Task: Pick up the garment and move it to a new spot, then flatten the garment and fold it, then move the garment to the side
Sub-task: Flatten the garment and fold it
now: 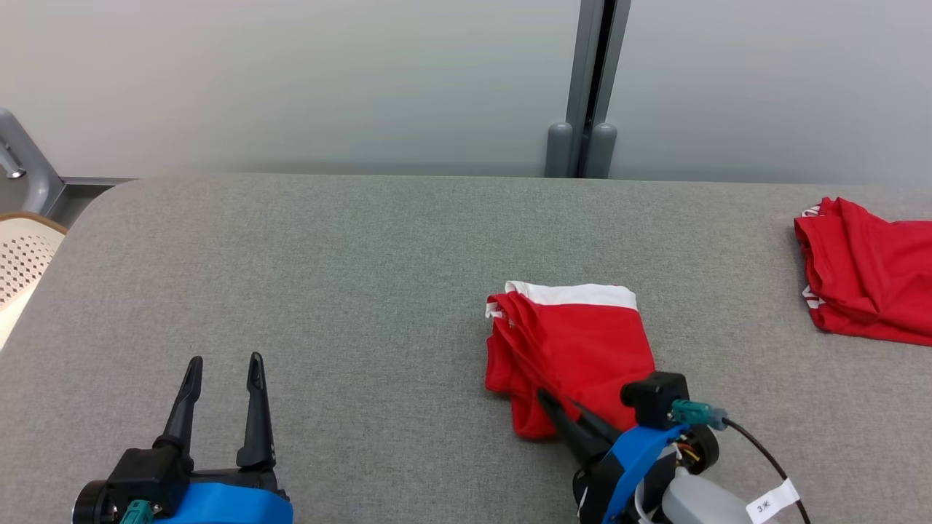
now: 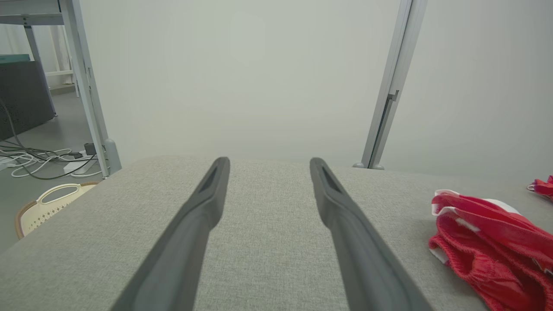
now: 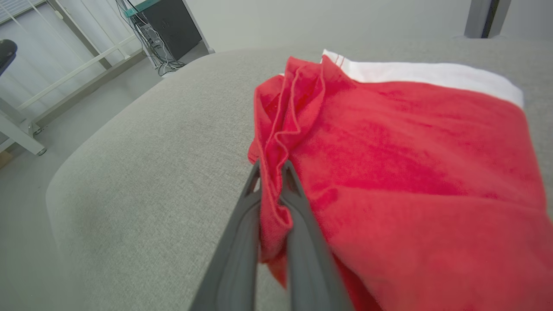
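Note:
The garment [image 1: 571, 342] is red with a white band, folded into a compact bundle on the grey table [image 1: 328, 276], right of centre. My right gripper [image 1: 547, 399] is at its near-left edge, and in the right wrist view the right gripper [image 3: 271, 166] is shut on a fold of the red garment [image 3: 410, 172]. My left gripper [image 1: 222, 362] stands open at the lower left, well apart from the cloth. In the left wrist view the left gripper [image 2: 268, 162] has nothing between its fingers, and the garment [image 2: 492, 246] lies off to the right.
A second red garment [image 1: 870, 280] lies at the table's far right edge. A cream perforated basket [image 1: 22, 266] stands beyond the table's left edge. A grey wall with a vertical post [image 1: 593, 87] runs behind the table.

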